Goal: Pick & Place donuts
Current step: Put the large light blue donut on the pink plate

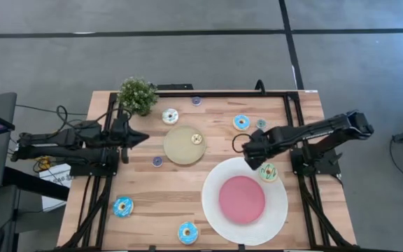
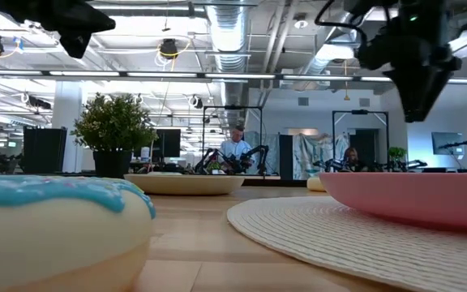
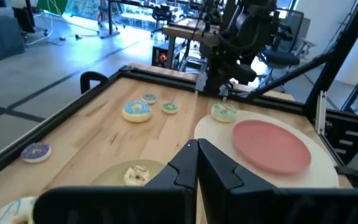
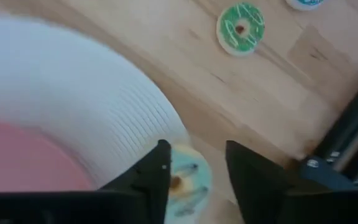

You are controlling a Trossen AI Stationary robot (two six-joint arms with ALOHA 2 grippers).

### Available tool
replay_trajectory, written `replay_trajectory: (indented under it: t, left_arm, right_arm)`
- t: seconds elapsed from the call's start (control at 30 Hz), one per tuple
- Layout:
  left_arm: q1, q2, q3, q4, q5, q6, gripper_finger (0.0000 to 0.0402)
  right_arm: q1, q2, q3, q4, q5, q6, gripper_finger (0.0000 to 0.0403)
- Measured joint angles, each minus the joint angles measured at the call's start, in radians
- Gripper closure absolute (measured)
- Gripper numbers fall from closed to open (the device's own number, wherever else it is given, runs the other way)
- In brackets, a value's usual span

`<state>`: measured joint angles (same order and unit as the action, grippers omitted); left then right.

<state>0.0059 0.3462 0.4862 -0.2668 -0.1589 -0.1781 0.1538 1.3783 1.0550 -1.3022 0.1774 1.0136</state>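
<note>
Two arms over a wooden table (image 1: pixel 208 185), open office behind, right gripper (image 4: pixel 197 171) jaws parted, left gripper (image 3: pixel 196 163) jaws closed empty.

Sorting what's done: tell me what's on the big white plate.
One green-iced donut lies on the big white plate at its rim, under the right gripper, whose fingers stand open. The pink centre looks bare; the arm hides a little of the rim.

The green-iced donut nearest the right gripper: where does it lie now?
In the high view, the green-iced donut lies on the white plate's right rim, just below the right gripper.
</note>
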Motion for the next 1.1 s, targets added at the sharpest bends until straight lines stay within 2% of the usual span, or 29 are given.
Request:
replay_trajectory:
  t: [0.13, 0.27, 0.4, 0.6, 0.73, 1.0, 1.1]
  left_arm:
    - [0.000, 0.000, 0.000, 0.003, 0.004, 0.000, 0.0401]
    - [0.000, 0.000, 0.000, 0.002, 0.004, 0.000, 0.0401]
    - [0.000, 0.000, 0.000, 0.003, 0.003, 0.000, 0.0401]
    - [0.000, 0.000, 0.000, 0.003, 0.004, -0.021, 0.0401]
    - [0.000, 0.000, 0.000, 0.003, -0.003, -0.016, 0.0401]
    - [0.000, 0.000, 0.000, 0.003, -0.006, -0.013, 0.0401]
    - [0.000, 0.000, 0.000, 0.003, -0.007, -0.010, 0.0401]
  right_arm:
    - [0.001, -0.031, 0.000, -0.092, -0.030, -0.075, 0.0195]
    - [-0.024, -0.062, -0.012, -0.097, -0.063, -0.162, 0.0168]
    - [-0.061, -0.101, -0.118, -0.058, -0.109, -0.204, 0.0166]
    - [-0.069, -0.168, -0.292, 0.122, -0.149, -0.189, 0.0185]
    - [-0.050, -0.181, -0.344, 0.188, -0.173, -0.160, 0.0186]
    - [-0.020, -0.180, -0.408, 0.267, -0.192, -0.137, 0.0154]
    - [-0.008, -0.180, -0.439, 0.300, -0.230, -0.131, 0.0152]
